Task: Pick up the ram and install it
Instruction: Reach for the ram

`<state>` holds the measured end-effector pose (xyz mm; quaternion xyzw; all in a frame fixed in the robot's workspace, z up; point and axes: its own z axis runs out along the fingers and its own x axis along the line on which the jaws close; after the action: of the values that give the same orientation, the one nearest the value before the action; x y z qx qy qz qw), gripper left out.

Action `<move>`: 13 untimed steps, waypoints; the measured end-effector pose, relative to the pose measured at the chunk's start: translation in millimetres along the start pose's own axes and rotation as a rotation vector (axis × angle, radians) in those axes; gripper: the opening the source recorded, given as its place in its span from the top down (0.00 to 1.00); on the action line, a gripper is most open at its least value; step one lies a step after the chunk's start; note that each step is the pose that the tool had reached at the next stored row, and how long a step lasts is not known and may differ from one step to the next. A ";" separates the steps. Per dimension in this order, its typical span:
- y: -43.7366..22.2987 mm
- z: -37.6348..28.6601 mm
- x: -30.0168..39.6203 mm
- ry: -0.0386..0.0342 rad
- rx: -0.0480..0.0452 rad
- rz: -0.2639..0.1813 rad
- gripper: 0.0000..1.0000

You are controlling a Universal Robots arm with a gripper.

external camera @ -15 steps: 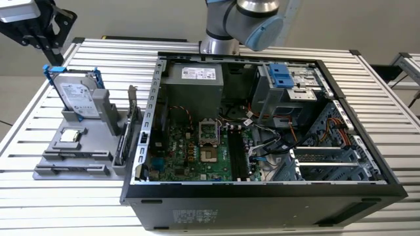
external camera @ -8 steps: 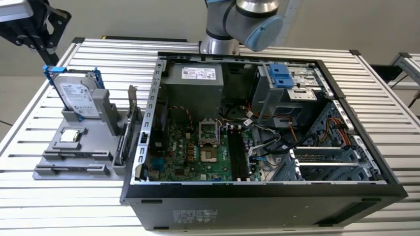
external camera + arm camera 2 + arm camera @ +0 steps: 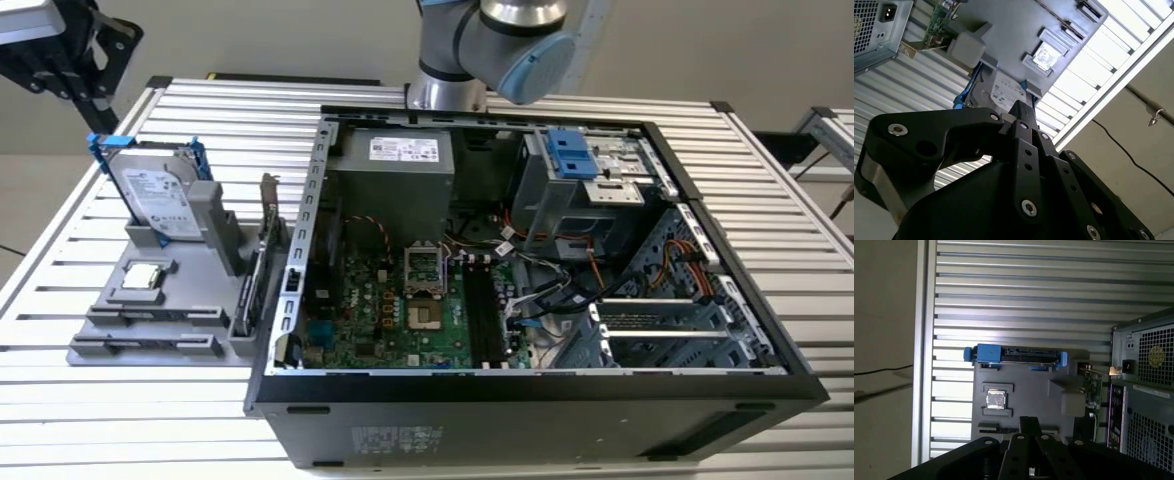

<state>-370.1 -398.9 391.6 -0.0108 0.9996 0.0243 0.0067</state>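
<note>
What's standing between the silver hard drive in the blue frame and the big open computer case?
A thin green expansion card, upright on the grey holder tray, in the exterior view.

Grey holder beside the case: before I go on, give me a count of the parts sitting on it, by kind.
hard drive, in a blue frame: 1
processor chip: 1
expansion card: 1
ram, seemingly the dark strip on edge beside the card: 1
Total on the grey holder: 4
</note>
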 end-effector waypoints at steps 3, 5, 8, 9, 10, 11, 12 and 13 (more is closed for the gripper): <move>-1.1 -0.1 0.0 0.0000 0.0000 0.000 1.00; -2.1 -0.1 0.0 0.0000 0.0000 0.000 1.00; -4.3 -0.2 0.0 0.0000 0.0000 0.000 1.00; -5.2 -0.3 0.0 0.0000 0.0000 0.000 1.00; -6.1 -0.3 0.0 -0.0001 0.0000 0.000 1.00; -7.2 -0.4 0.1 0.0000 0.0000 0.000 1.00; -8.3 -0.4 0.1 0.0000 0.0000 0.000 1.00; -9.4 -0.5 0.1 0.0001 0.0000 0.000 1.00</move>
<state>-370.0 -408.3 391.6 -0.0109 0.9996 0.0243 0.0067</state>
